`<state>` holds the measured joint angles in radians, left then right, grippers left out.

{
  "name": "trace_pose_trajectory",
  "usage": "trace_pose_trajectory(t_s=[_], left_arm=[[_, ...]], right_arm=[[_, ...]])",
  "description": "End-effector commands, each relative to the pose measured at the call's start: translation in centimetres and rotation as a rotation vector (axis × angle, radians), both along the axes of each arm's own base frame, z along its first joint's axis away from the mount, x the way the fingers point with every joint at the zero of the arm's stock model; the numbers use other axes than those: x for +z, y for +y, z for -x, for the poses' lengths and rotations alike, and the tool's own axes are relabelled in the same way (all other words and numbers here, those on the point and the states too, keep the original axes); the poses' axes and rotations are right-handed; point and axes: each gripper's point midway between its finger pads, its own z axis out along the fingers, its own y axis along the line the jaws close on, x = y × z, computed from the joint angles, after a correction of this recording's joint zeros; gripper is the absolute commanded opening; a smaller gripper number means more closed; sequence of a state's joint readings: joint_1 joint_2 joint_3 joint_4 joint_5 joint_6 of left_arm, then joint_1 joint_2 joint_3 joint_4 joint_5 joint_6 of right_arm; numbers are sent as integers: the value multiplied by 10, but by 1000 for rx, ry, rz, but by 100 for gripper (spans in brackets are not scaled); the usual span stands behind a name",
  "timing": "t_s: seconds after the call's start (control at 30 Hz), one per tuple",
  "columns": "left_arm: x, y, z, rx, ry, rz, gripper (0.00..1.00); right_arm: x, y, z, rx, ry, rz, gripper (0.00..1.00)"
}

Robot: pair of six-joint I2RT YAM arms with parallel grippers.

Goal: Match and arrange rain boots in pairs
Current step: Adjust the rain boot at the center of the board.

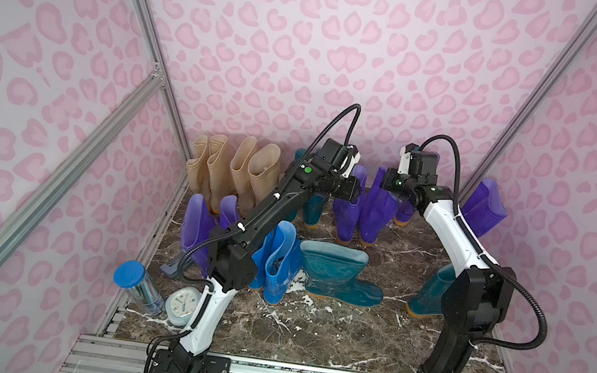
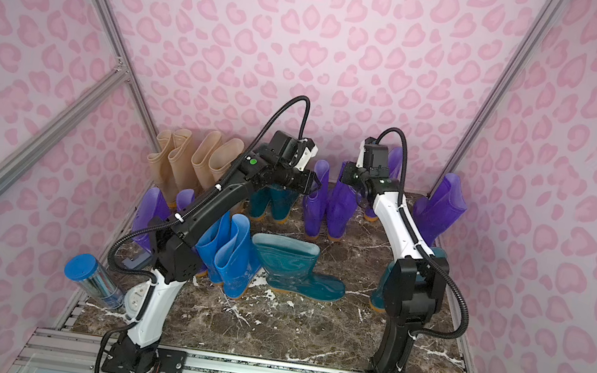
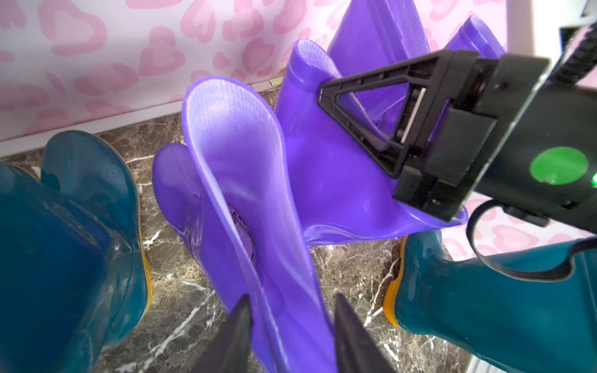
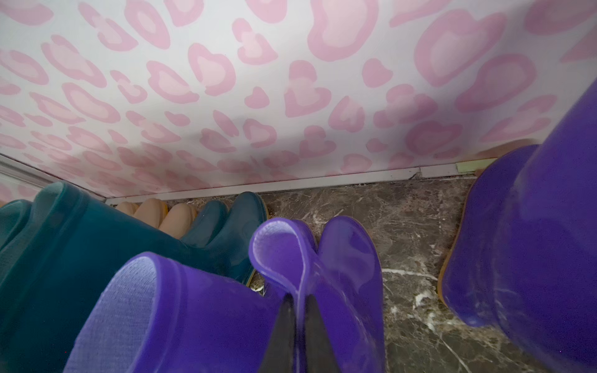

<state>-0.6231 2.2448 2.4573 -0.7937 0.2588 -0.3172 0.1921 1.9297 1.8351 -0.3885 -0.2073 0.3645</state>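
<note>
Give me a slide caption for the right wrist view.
Right gripper pinches the rim of a purple boot; teal boots and beige boots line the wall.

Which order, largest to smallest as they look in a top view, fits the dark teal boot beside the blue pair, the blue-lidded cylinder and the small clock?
1. dark teal boot
2. blue-lidded cylinder
3. small clock
Cylinder and clock sit nearer the camera, yet the boot looks clearly largest.
</note>
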Motion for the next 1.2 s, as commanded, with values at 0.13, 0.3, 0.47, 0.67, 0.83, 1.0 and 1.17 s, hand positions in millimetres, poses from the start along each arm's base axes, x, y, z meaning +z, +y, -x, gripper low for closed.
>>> trace_pose_trajectory(t_s=[0.13,0.3,0.47,0.67,0.83,1.0,1.17], left_arm=[[-3,-13,-14,-24,-31,54,16],[2,-19,-25,-12,-75,87,2],[9,-19,-46,48,-158,97,2],[5,-12,-59,83,-181,84,2],[3,-13,-48,42,-143,76,6],[29,-7,-25,-5,-149,92,59],[69,-6,11,-155,-194,115,88]], right_arm=[[-2,5,1,2,-18,-102,0],[-4,8,4,4,-14,-135,16],[-5,7,3,0,-10,-136,24],[-1,3,4,-6,-15,-142,29],[5,1,9,-8,-16,-134,42],[21,-6,19,-33,-42,-121,56],[39,-20,30,-84,-73,-94,65]])
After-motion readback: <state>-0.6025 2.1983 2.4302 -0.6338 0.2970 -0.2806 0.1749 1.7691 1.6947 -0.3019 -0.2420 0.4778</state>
